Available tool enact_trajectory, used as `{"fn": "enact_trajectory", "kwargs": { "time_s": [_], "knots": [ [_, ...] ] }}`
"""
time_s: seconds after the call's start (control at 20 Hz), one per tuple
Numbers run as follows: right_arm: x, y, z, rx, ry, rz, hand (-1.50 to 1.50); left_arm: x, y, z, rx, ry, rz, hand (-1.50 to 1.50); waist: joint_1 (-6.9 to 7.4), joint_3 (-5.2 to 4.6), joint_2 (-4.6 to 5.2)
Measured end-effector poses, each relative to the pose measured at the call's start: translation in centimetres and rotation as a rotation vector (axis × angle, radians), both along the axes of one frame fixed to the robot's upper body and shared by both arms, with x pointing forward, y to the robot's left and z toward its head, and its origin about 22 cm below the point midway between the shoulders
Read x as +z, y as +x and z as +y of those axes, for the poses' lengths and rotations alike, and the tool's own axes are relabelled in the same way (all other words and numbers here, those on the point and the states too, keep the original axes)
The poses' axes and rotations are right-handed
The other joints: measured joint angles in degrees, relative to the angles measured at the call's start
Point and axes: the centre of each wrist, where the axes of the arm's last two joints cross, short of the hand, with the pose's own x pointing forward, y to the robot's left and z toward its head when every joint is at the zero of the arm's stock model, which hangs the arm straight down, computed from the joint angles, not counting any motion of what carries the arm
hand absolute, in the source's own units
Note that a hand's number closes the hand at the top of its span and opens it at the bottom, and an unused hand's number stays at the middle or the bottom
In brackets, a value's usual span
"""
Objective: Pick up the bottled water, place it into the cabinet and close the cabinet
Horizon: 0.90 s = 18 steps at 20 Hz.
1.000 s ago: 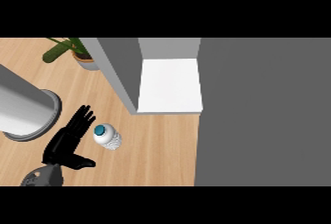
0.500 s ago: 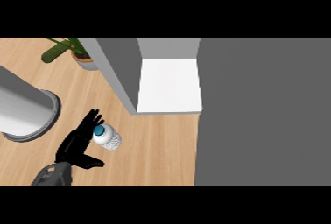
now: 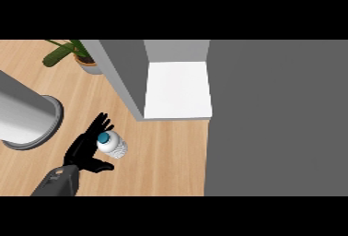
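Plant (image 3: 71, 53) far corner, grey cylinder (image 3: 24, 117) beside left hand (image 3: 85, 150) w/ bottled water (image 3: 112, 144).

Wood counter (image 3: 163, 152), w/ water bottle (image 3: 112, 144) upright, potted plant (image 3: 73, 54) far-left, grey cylinder (image 3: 24, 117) left

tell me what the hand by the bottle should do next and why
Probably curl the fingers and thumb round the bottled water. The hand lies open right against the bottle's left side, fingers straight past the blue cap and thumb pointing right below it, so nothing holds the bottle yet. The bottle stands on the wooden counter, and the open cabinet is up and to the right.
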Motion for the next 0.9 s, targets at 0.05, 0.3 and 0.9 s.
{"fn": "enact_trajectory", "kwargs": {
  "time_s": [0.05, 0.3, 0.9],
  "knots": [
    [-0.2, 0.2, 0.0, 0.002, -0.001, 0.001, -1.5, -0.1, 0.0, -0.1, 0.002, -0.009, 0.002, -1.5, 0.03, 0.02, -0.02],
    [-0.5, 0.1, 0.3, 0.004, 0.001, 0.004, -1.5, -0.2, 0.0, -0.3, -0.001, -0.053, 0.016, -1.5, -0.12, 0.13, -0.06],
    [-0.7, 0.7, 0.8, 0.013, 0.011, 0.019, -1.5, -0.4, 0.6, -2.4, -0.051, -0.144, 0.03, -1.5, 0.05, 0.46, -0.26]
  ]
}}
